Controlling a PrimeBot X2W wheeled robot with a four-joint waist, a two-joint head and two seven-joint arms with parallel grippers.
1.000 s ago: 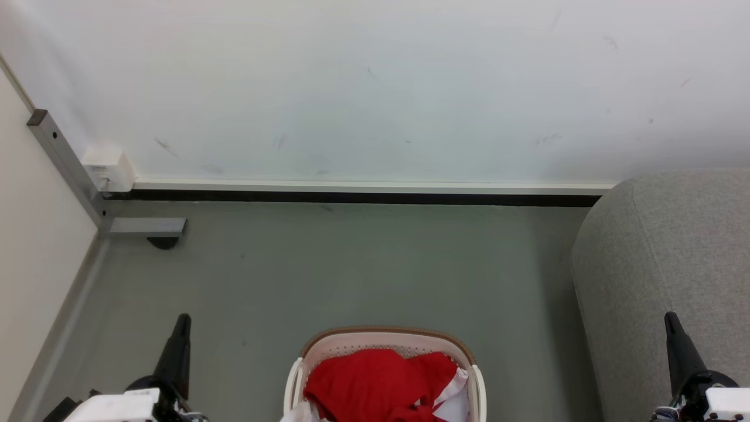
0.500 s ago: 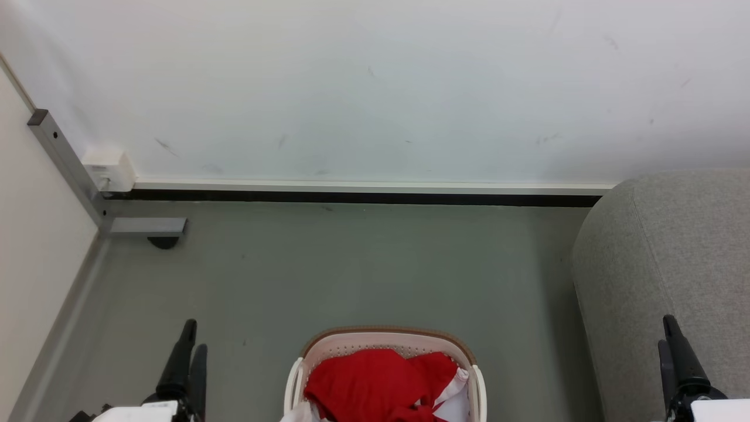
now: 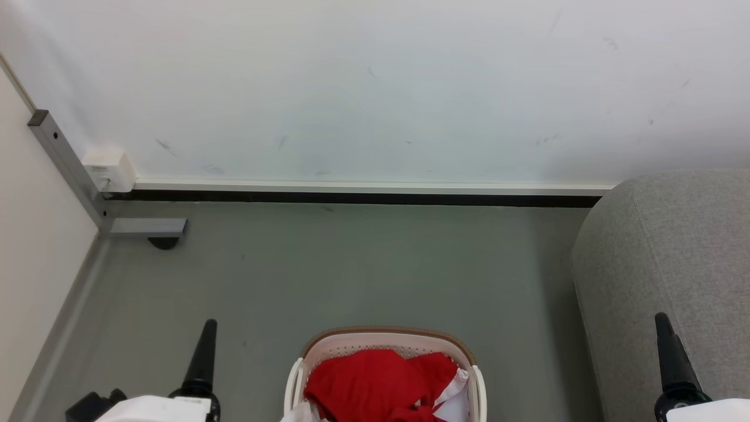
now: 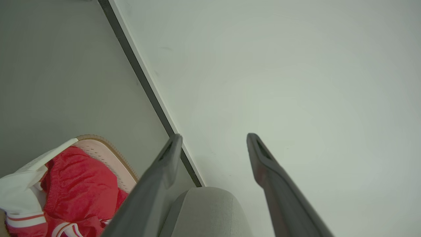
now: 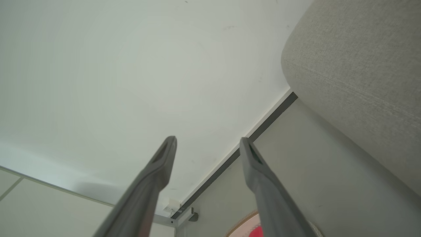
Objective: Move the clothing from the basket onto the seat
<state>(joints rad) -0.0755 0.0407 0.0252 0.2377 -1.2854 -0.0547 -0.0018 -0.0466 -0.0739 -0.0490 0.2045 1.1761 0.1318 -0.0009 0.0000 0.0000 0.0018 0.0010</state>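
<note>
The white basket (image 3: 388, 336) with a brown rim sits on the floor at the bottom centre of the head view, cut off by the frame edge. Red clothing (image 3: 375, 381) with white striped trim is piled inside it. The grey seat (image 3: 674, 252) bulks at the right. My left gripper (image 3: 209, 326) points up just left of the basket, and my right gripper (image 3: 661, 317) stands in front of the seat. In the wrist views the left gripper (image 4: 214, 136) and the right gripper (image 5: 208, 139) are both open and hold nothing. The left wrist view also catches the clothing (image 4: 79, 184) and the basket rim (image 4: 108, 151).
A white wall with a dark baseboard (image 3: 351, 197) runs behind the grey-green floor (image 3: 351, 269). A grey metal post with a foot (image 3: 140, 225) and a white box (image 3: 108, 167) stand in the left corner beside a pale partition (image 3: 35, 246).
My left gripper has shifted right toward the basket and turned, so its fingers now line up as one. My right gripper has edged slightly left. Basket and clothing are unmoved.
</note>
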